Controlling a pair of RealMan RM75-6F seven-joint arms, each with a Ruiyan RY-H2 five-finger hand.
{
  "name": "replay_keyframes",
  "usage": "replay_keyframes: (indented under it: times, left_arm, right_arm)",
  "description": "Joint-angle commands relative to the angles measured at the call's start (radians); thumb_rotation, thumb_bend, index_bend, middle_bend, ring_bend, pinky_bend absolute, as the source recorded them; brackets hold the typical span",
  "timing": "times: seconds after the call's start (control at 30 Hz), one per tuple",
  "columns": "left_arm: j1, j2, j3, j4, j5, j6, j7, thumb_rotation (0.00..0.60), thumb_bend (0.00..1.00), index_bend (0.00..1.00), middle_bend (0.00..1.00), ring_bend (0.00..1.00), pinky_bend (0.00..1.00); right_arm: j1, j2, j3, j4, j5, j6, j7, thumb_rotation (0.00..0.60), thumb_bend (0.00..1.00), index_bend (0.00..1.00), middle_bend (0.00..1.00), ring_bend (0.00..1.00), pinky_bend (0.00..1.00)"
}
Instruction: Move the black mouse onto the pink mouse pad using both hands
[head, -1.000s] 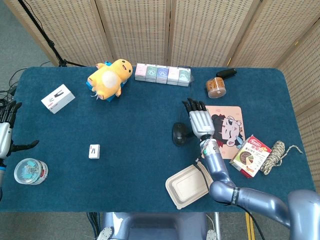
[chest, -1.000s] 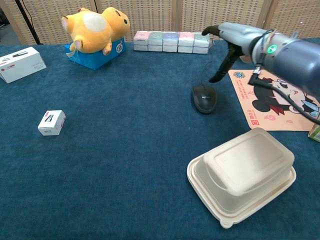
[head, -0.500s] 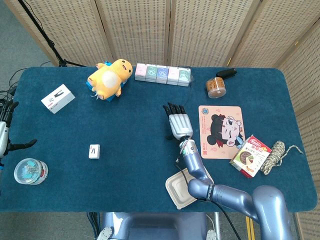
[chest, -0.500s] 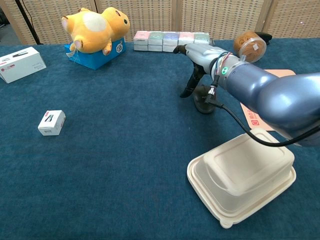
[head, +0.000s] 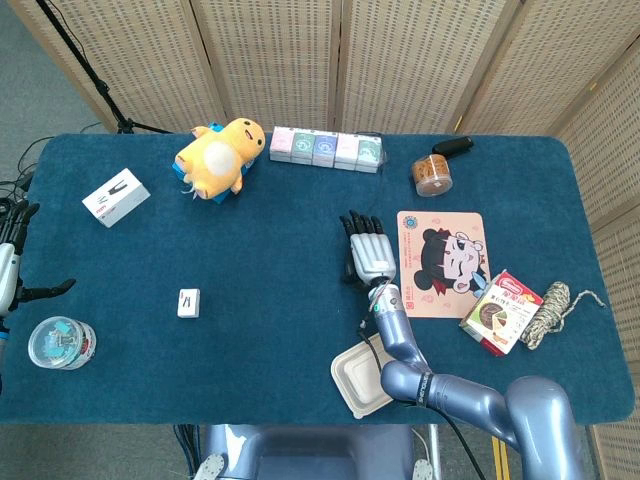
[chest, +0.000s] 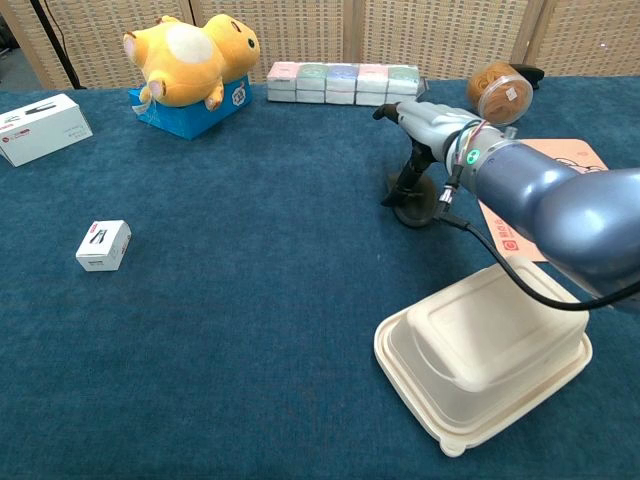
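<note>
Matt blue cloth table cover (head: 260, 260)

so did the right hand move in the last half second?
Yes. In the head view the right hand has shifted right, closer to the left edge of the pink mouse pad, and now sits over the black mouse.

Bright, even light; sharp frames

The mouse (chest: 412, 208) sits on the table (head: 270, 250), just left of the pad (head: 443, 265). The right hand (head: 368, 255) is over the mouse. The food box (chest: 485, 350) is in front of them. A row of small boxes (head: 326, 149) lies at the back, with the toy (head: 218, 156) to its left. The left hand (head: 12, 262) is at the far left edge, behind a tub (head: 60, 342).
</note>
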Motion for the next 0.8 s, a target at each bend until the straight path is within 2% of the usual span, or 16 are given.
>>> replay_keyframes:
  times: [0.03,0.23,0.5,0.63,0.8]
  left_arm:
    - [0.002,-0.001,-0.001,-0.002,0.004,-0.001,0.004,0.6,0.05,0.0,0.0,0.0,0.0]
    - [0.007,-0.002,-0.005,-0.006,0.013,-0.002,0.01,0.6,0.05,0.0,0.0,0.0,0.0]
    - [0.015,-0.001,-0.01,-0.007,0.02,-0.007,0.009,0.6,0.05,0.0,0.0,0.0,0.0]
    - [0.017,0.0,-0.014,-0.006,0.024,-0.011,0.006,0.6,0.05,0.0,0.0,0.0,0.0]
    - [0.019,0.002,-0.019,-0.004,0.021,-0.016,0.001,0.6,0.05,0.0,0.0,0.0,0.0]
  right_arm:
    - [-0.036,0.035,-0.009,-0.052,0.025,0.032,-0.027,0.6,0.0,0.0,0.0,0.0,0.0]
    - [-0.069,0.065,-0.005,-0.085,0.081,0.051,-0.052,0.6,0.0,0.0,0.0,0.0,0.0]
    - [-0.075,0.066,0.015,-0.034,0.116,0.009,-0.021,0.6,0.0,0.0,0.0,0.0,0.01]
    - [-0.072,0.043,0.02,0.02,0.089,-0.007,0.03,0.6,0.0,0.0,0.0,0.0,0.12]
    - [-0.07,0.026,0.022,0.059,0.073,-0.029,0.067,0.6,0.0,0.04,0.08,0.1,0.22]
